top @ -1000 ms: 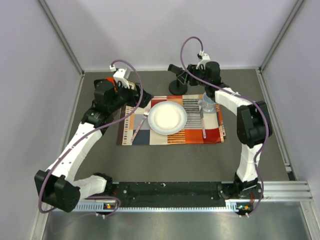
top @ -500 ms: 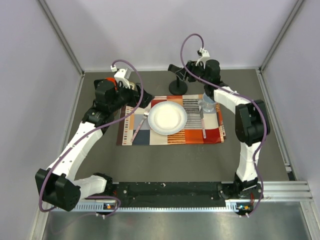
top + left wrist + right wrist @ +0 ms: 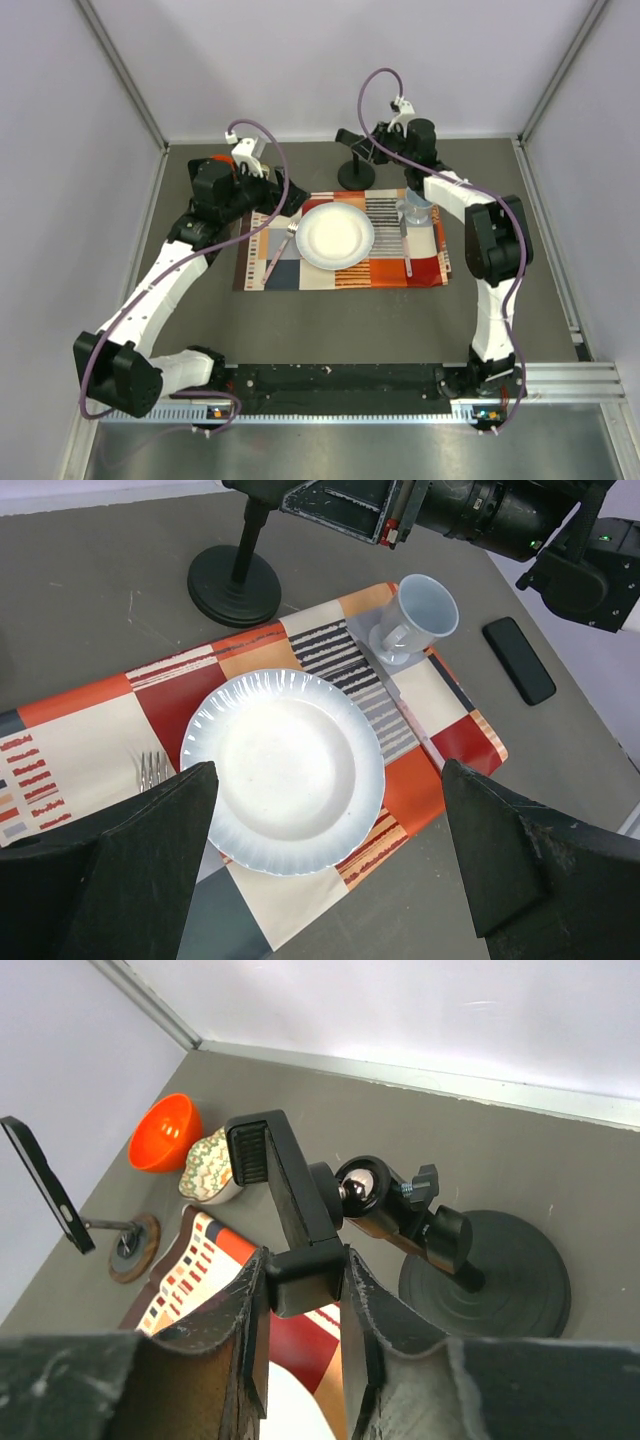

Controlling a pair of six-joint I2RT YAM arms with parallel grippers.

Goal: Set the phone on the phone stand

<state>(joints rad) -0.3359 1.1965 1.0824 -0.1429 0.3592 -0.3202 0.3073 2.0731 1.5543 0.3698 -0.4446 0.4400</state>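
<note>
The left tool (image 3: 327,800) gapes wide over a white plate (image 3: 285,770). The right tool (image 3: 303,1285) pinches the black phone stand (image 3: 295,1195) at centre frame. The phone (image 3: 518,660) lies flat on the tabletop (image 3: 90,580) at the right edge. The phone stand (image 3: 45,1188) stands at centre.

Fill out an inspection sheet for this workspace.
Surface: dark grey table, checked placemat in the middle.
Job's things: phone flat on the table right of the placemat; phone stand behind the placemat, no phone on it.
Clutter: plate, fork, knife, mug, patterned bowl.
Grippers: left gripper open above the plate; right gripper shut on the phone stand's head.
Cables: purple cable loops off each wrist.
Surroundings: pale walls.
</note>
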